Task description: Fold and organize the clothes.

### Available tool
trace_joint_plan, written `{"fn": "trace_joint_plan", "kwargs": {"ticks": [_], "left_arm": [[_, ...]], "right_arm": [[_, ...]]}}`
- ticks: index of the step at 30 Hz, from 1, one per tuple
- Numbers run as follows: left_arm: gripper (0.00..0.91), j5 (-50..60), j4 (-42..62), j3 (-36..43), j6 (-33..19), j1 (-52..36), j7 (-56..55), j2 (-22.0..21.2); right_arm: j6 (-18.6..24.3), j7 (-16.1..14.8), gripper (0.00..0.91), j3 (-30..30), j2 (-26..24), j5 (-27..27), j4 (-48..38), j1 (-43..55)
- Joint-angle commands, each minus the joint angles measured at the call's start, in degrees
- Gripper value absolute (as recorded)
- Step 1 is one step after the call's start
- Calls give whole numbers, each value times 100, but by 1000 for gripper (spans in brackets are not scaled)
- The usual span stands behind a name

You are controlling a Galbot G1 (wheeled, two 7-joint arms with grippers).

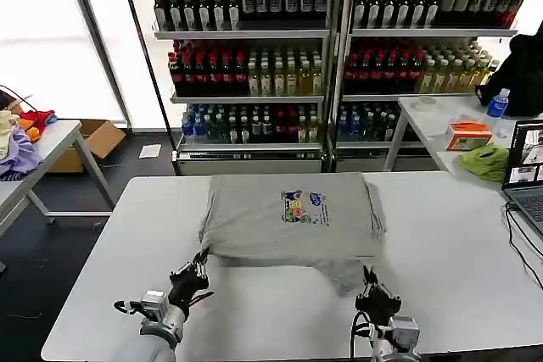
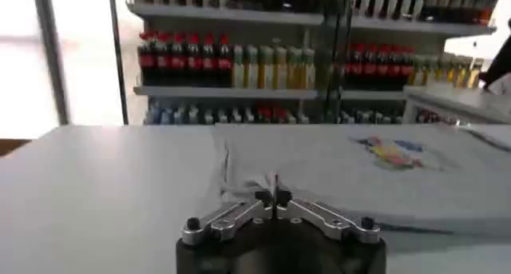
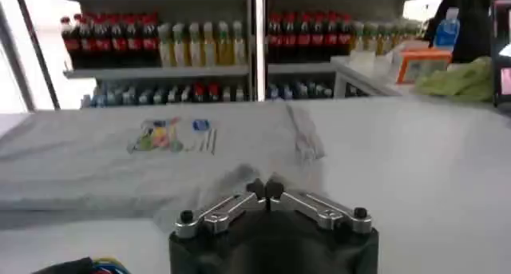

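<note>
Grey T-shirt (image 1: 293, 218) lies partly folded at centre of white worktop (image 1: 441, 252), chest print up. Left gripper (image 1: 197, 275) sits at shirt's near-left corner, fingers pressed together, fabric held. Right gripper (image 1: 373, 291) is near the sleeve flap at near-right edge, fingers closed too, empty.

Left tool (image 1: 202, 263), right tool (image 1: 370, 281) closed, low, apart

Both the left black two-fingered gripper (image 1: 202, 262) and the right black two-fingered gripper (image 1: 371, 281) have silver metal linkage bars with dark screws. Each sits on a silver-grey wrist. Black cables loop beside the right wrist.
</note>
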Motion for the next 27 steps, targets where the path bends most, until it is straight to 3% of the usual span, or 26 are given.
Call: {"fn": "trace_joint_plan", "kwargs": {"ticks": [1, 11, 27], "left_arm": [[0, -298, 132, 15, -56, -565, -86, 123], [0, -627, 1203, 397, 73, -1723, -154, 405], [0, -883, 2709, 962, 320, -3039, -274, 208]], "right_arm": [[90, -106, 0, 92, -31, -74, -168, 833], [-279, -112, 0, -131, -222, 63, -1478, 2231], [-322, -329, 0, -402, -101, 149, -3209, 3658]]}}
